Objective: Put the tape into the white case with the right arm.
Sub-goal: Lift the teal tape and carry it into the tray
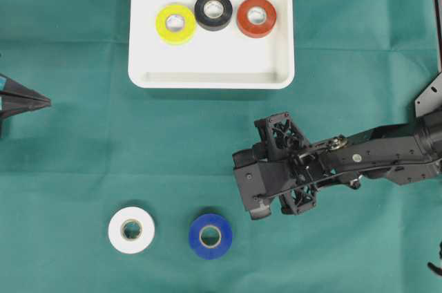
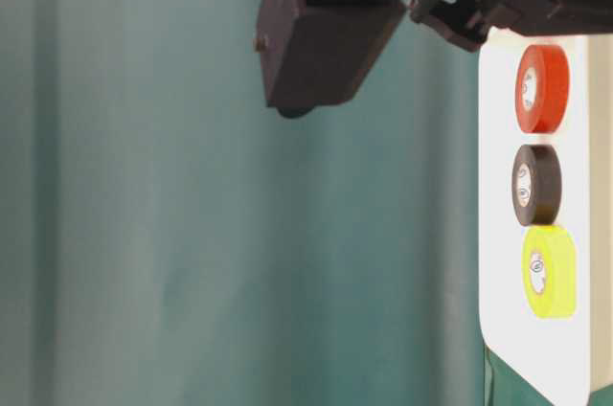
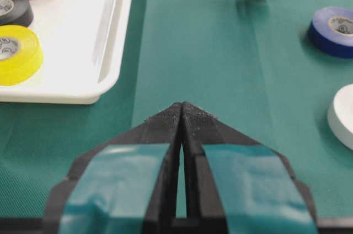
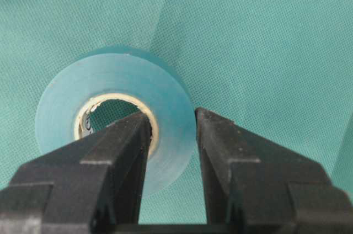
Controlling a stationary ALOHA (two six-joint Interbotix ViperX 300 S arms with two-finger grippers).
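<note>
Right fingers (image 4: 171, 134) pinching teal tape (image 4: 116, 115) wall, lifted off cloth (image 4: 265, 41)

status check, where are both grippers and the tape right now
Right gripper shut on teal tape, one finger through its core. Left gripper shut, idle. White case holds three rolls. Nothing blocking the path.

- Right arm: black, reaching in from the right edge; its tool (image 4: 171, 129) clamps a teal tape roll (image 4: 116, 118) (one finger through the core, one outside).
- Left tool (image 3: 182, 113): fingers pressed together, holding nothing.
</note>
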